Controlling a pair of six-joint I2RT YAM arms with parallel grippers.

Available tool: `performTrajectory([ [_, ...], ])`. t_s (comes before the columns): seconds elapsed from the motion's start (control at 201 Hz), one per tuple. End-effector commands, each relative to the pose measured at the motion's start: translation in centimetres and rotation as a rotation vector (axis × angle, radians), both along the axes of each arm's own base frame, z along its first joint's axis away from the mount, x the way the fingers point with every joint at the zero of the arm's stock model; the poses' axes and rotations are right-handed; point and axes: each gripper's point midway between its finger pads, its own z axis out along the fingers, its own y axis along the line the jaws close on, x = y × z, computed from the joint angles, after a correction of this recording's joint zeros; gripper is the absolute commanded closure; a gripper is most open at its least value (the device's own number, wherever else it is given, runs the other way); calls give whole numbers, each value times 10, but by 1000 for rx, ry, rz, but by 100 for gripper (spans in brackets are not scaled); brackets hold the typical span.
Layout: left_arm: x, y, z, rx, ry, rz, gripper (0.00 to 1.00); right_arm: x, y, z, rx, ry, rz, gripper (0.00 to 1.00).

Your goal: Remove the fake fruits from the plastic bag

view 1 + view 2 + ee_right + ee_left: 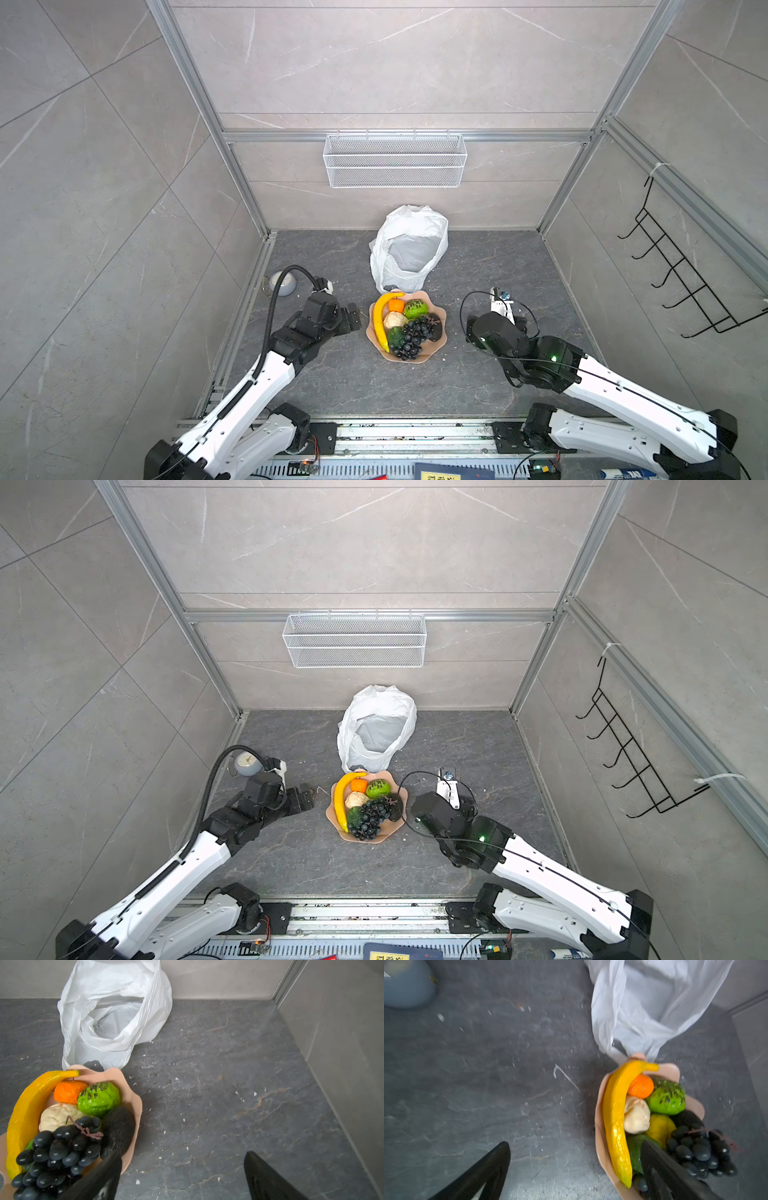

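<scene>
Closest to the lens in both top views, at six o'clock, the left arm [249, 386] and right arm [623, 399] reached up over the dark table [353, 386]. Left gripper [352, 318] sat at nine o'clock of the pink plate [415, 360], right gripper [502, 300] out at three o'clock, both clear of it. Parked aside, I'd say, because nothing was left to fetch. And the fake fruits [405, 326]? All heaped on that plate! At twelve o'clock lay the plastic bag [409, 245], slumped, its mouth gaping toward the plate and its near edge meeting the rim.

Over to the left wrist view: jaws spread wide, nothing gripped, released. The banana [616, 1122] curled along the plate's edge, hemming in the orange [641, 1086], the cream piece [636, 1114] and the yellow piece [659, 1127]. That curve likely stopped the round ones rolling off.

Right wrist view now: jaws wide apart, empty, only bare table between. The grape bunch [58, 1153] draped over the pile, with the bumpy green piece [99, 1098] and the dark brown piece [118, 1128] wedged against the rim. Inside the bag only crumpled plastic showed, so the emptying looked finished, though deep folds could hide something.
</scene>
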Motion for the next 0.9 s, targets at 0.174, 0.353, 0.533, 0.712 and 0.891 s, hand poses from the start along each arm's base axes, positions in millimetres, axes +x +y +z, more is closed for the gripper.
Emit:
performTrajectory([
  [0.174, 36, 92, 29, 472, -367, 412, 0, 59, -16, 16, -12, -14, -61, 0],
  [0.353, 62, 128, -20, 452, -199, 430, 0, 103, -48, -5, -63, -108, -86, 0],
  [0.533, 82, 135, -58, 565, -185, 364, 0, 128, -90, -78, -138, -54, -162, 0],
  [0.712, 92, 127, -87, 621, -227, 265, 1, 129, -102, -129, -188, -59, -162, 0],
  [0.891, 96, 133, -95, 479, -356, 235, 0, 133, -107, -127, -162, -159, -146, 0],
])
